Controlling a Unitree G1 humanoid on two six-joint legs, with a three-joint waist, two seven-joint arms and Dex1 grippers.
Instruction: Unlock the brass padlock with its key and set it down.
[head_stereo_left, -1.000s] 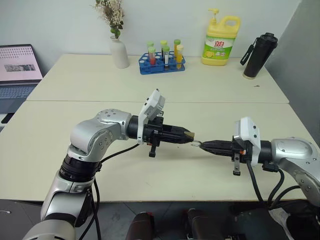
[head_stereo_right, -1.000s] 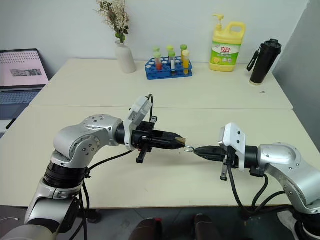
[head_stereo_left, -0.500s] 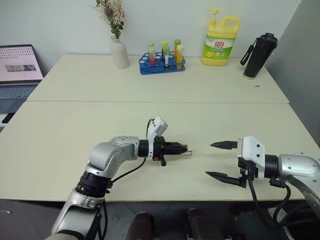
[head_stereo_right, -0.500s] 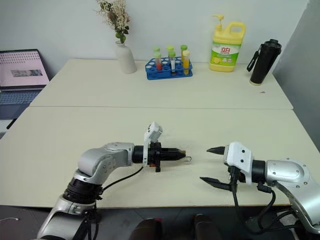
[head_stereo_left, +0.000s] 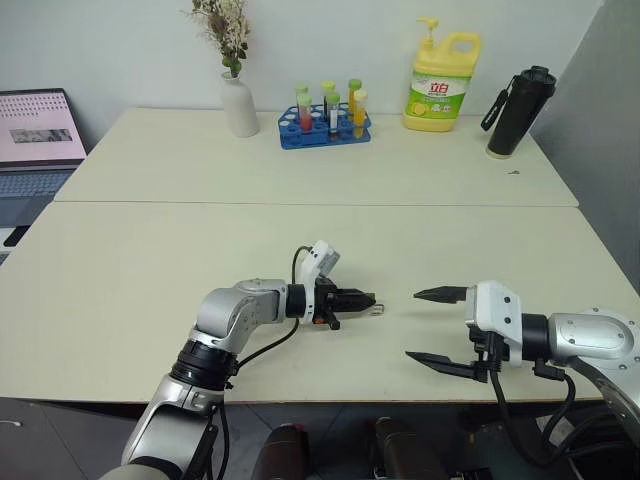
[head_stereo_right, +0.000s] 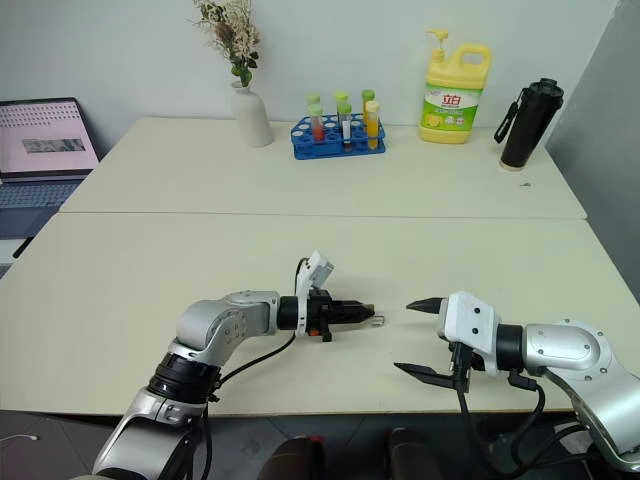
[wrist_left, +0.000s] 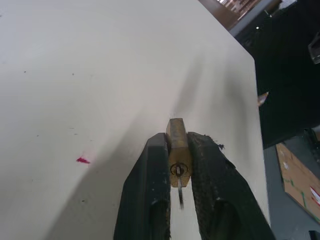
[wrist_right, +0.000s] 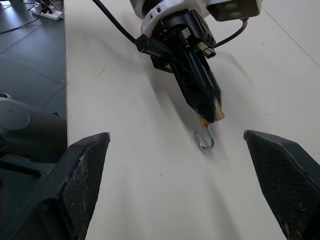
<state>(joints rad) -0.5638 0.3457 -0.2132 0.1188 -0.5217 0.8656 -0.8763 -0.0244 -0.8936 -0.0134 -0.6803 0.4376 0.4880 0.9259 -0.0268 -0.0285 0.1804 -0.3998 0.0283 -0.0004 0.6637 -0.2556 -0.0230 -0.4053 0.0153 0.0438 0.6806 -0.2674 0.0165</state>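
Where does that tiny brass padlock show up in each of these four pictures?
Left eye view: brass padlock at the left gripper tips, low centre, just above the table.
Right eye view: same spot, facing the open right gripper.
Left wrist view: brass body between the two black fingers.
Right wrist view: at the fingertips, silvery shackle hanging out.
Shared landmark: the left gripper's black fingers.

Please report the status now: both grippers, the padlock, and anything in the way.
Left gripper shut on padlock, low over table. Right gripper open, holding nothing. Shackle swung open. Nothing between them.
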